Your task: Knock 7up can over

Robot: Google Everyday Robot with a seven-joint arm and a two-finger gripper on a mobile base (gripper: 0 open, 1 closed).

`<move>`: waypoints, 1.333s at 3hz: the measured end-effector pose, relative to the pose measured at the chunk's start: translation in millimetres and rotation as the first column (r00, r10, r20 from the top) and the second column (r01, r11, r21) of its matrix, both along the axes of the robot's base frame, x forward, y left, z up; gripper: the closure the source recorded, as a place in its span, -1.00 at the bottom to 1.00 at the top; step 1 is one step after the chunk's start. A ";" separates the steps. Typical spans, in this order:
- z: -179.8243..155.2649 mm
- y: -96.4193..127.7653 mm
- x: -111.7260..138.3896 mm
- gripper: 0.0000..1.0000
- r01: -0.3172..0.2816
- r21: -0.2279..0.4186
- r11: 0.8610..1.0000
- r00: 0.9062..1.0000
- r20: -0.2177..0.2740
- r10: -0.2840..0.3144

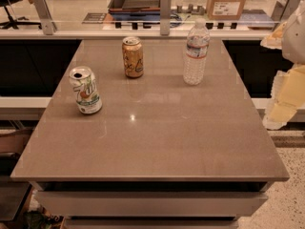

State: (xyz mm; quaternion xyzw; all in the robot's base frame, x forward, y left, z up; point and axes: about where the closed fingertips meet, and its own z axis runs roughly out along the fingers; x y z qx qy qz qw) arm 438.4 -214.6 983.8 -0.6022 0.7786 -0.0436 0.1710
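The 7up can (86,90) is white and green with a red-orange spot and a silver top. It stands upright, leaning slightly, on the left side of the grey table (157,137). My arm comes in at the right edge of the camera view, white above and pale yellow below. My gripper (282,104) hangs there, beyond the table's right edge and far to the right of the can. It touches nothing.
A gold-orange can (133,57) stands upright at the back middle. A clear plastic water bottle (196,51) stands at the back right. A glass partition with metal posts (165,13) runs behind the table. Dark gaps flank the table on both sides.
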 end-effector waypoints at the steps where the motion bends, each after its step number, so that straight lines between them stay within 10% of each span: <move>1: 0.1 0.0 0.0 -1.00 0.000 0.000 1.000 1.000 0.000 0.000; 3: 10.1 27.7 6.5 -1.00 -0.053 0.206 0.977 0.983 0.182 0.014; 4: 13.9 57.0 28.0 -1.00 -0.142 0.344 0.928 0.952 0.303 0.033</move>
